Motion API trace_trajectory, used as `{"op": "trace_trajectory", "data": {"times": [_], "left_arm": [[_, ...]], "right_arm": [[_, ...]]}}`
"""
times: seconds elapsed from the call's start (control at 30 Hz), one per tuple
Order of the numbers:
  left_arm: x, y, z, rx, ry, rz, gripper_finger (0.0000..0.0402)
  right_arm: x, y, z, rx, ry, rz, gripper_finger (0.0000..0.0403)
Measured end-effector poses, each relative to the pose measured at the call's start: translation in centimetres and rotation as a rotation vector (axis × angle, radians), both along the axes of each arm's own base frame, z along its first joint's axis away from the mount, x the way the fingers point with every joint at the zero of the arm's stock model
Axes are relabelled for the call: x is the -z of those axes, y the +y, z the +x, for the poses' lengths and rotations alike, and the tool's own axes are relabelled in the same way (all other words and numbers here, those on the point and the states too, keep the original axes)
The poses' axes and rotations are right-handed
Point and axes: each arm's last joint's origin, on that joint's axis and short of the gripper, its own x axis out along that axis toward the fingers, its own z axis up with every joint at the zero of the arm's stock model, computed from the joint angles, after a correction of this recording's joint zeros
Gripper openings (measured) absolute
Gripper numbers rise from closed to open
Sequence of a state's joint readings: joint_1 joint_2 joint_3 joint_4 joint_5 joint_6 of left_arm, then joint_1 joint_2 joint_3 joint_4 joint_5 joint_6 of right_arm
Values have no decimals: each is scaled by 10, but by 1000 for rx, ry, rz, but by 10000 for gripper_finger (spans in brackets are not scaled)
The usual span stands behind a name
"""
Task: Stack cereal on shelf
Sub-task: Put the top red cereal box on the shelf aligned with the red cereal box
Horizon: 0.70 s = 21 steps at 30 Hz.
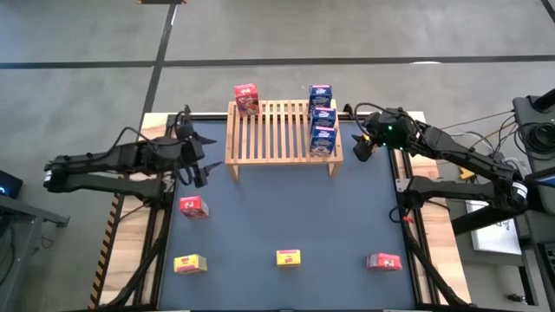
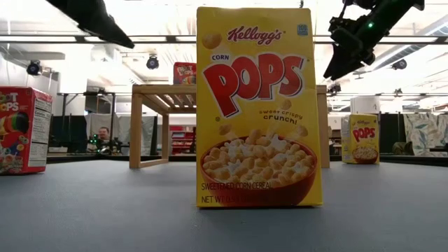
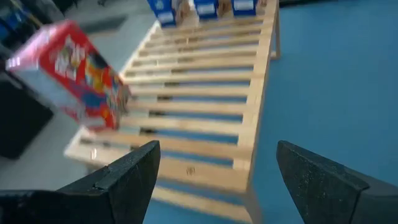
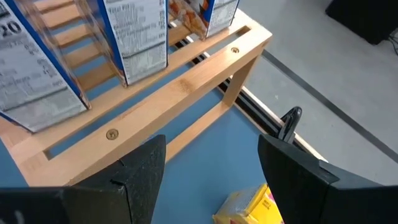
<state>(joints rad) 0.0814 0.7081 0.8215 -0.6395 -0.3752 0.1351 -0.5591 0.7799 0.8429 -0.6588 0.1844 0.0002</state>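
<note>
The wooden slatted shelf (image 1: pixel 282 132) stands at the table's far middle. A red cereal box (image 1: pixel 246 98) stands on its far left corner, and three blue boxes (image 1: pixel 323 117) stand in a row along its right side. My left gripper (image 1: pixel 196 163) hovers open to the left of the shelf, facing the red box (image 3: pixel 68 74). To the right of the shelf, my right gripper (image 1: pixel 361 146) hovers open beside the blue boxes (image 4: pixel 134 37). A yellow box (image 4: pixel 245 206) lies on the table below the right gripper.
Loose boxes lie on the blue mat: a red one (image 1: pixel 192 206) near the left, a yellow one (image 1: pixel 190 263) at the near left, another yellow one (image 1: pixel 289 257) at the near middle, and a red one (image 1: pixel 383 261) at the near right. Bare slats (image 1: pixel 277 130) lie between the shelved boxes.
</note>
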Motion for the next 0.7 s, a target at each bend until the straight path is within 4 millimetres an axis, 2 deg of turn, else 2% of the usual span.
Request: {"op": "trace_trajectory", "data": {"times": [0.13,0.3,0.4,0.7], "left_arm": [[-5,-1,-7,-78,4,-136,304],[9,-5,-13,-22,132,-285,304],[10,-8,-19,8,179,-364,304],[-15,-11,-46,-23,313,-440,304]], "right_arm": [[0,0,0,0,-4,-2,244],[0,0,0,-1,-4,-1,244],[-1,1,-1,-3,-5,0,244],[-1,1,-1,1,-8,4,244]]}}
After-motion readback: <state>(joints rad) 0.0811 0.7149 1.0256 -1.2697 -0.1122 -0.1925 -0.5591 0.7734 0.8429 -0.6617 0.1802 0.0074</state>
